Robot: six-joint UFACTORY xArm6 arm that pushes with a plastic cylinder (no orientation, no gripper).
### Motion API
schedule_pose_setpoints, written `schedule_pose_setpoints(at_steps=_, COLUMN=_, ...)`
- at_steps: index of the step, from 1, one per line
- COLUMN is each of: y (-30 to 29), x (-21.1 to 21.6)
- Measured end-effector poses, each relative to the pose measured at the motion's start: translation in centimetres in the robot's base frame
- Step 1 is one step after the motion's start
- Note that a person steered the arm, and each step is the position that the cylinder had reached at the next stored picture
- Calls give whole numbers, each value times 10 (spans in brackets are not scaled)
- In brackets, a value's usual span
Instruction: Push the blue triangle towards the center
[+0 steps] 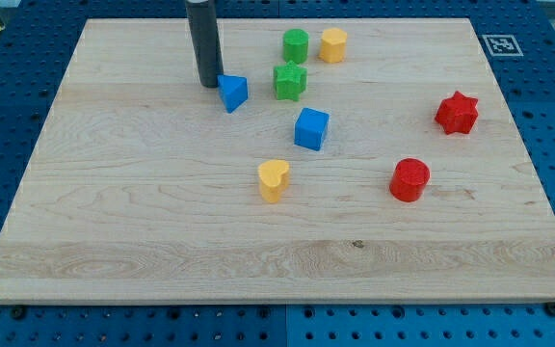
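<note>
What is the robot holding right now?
Nothing. There is no claw, only a rod. My tip sits on the board at the upper-left side of the blue triangle, right against it or nearly so.

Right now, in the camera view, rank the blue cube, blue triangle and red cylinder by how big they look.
1. Red cylinder and blue cube: look alike, and the cylinder sits nearer the view's bottom, so no ranking.
2. Blue triangle, beside my tip: smallest.

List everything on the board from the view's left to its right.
My tip → blue triangle → yellow heart → blue cube → yellow hexagon → red cylinder → red star. The two green blocks overlap in order, so omitted.
</note>
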State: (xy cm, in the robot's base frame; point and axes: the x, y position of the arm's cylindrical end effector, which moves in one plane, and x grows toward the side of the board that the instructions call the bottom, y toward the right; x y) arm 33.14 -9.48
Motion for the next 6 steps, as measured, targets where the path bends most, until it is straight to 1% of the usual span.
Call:
schedule_pose_setpoints(at_steps=1, y=5, x=5)
schedule_pose_setpoints(at_steps=2, y=6, x=-11)
schedule_pose_setpoints(at_steps=4, y=7, x=0)
schedule_pose_setpoints(at_steps=6, y=26, x=4)
